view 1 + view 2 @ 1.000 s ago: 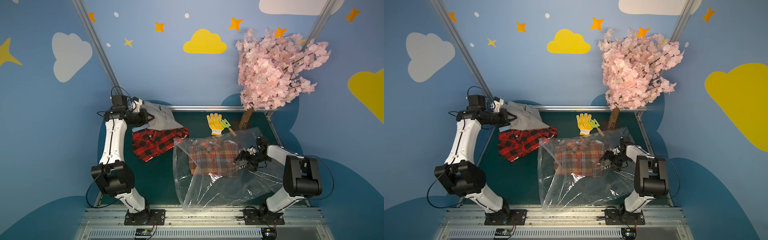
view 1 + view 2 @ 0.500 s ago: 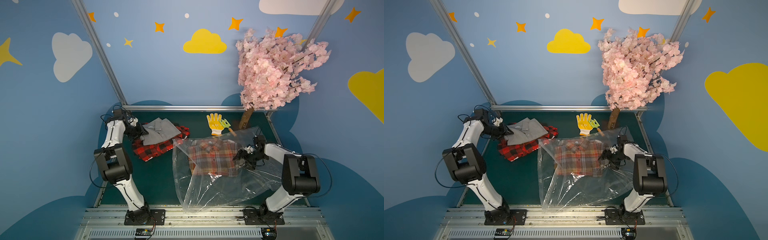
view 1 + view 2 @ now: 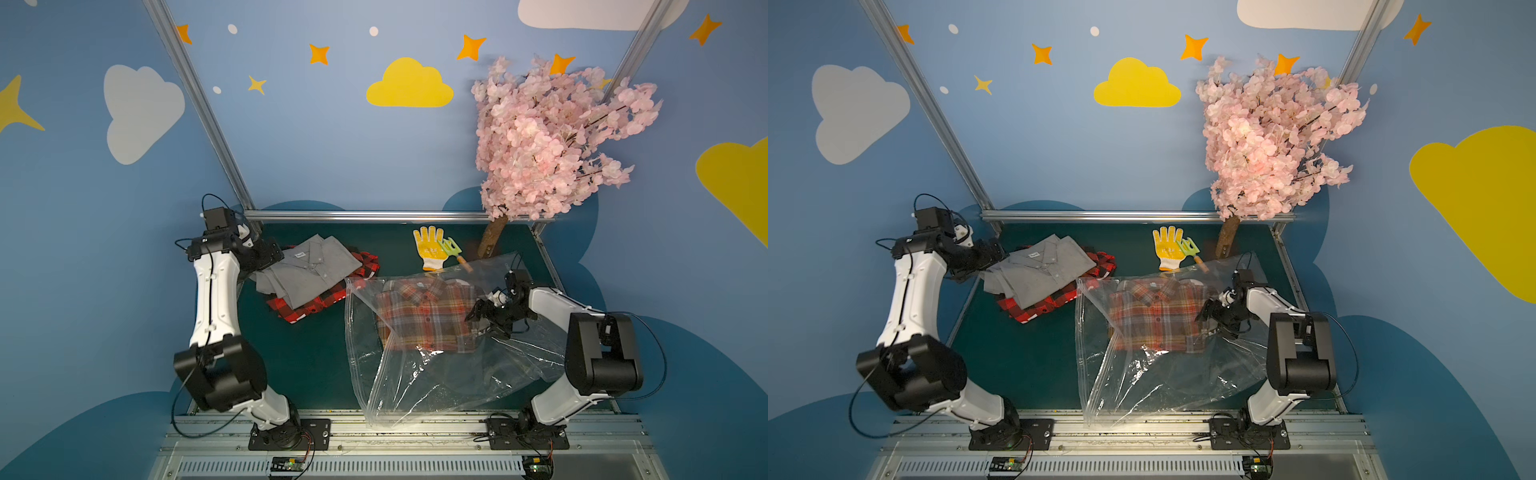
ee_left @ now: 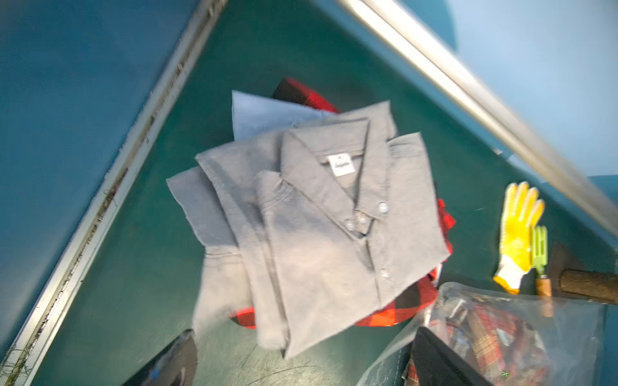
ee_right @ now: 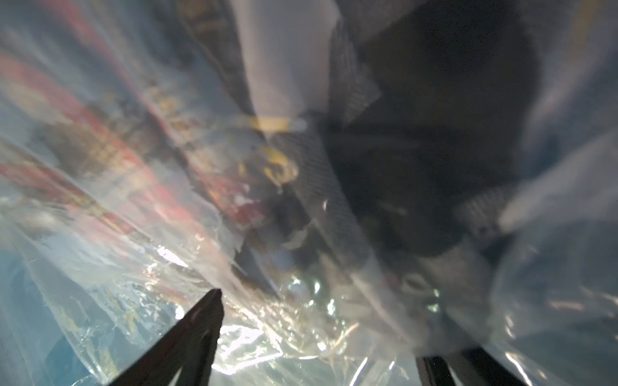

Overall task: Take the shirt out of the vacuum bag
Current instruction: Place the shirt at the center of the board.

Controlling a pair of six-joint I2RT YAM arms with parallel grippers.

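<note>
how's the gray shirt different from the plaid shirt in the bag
The gray shirt is plain; the plaid shirt is checked in orange, red and blue-gray. The gray shirt lies in the open on top of a red-and-black checked shirt, while the plaid shirt sits inside the clear bag. The gray shirt is on the left arm's side, the plaid shirt on the right arm's. Both are folded, collared and buttoned, front up.

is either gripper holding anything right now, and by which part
Nothing is held. The left gripper is open by the grey shirt; the right gripper is open at the bag, with nothing seen clamped.
</note>
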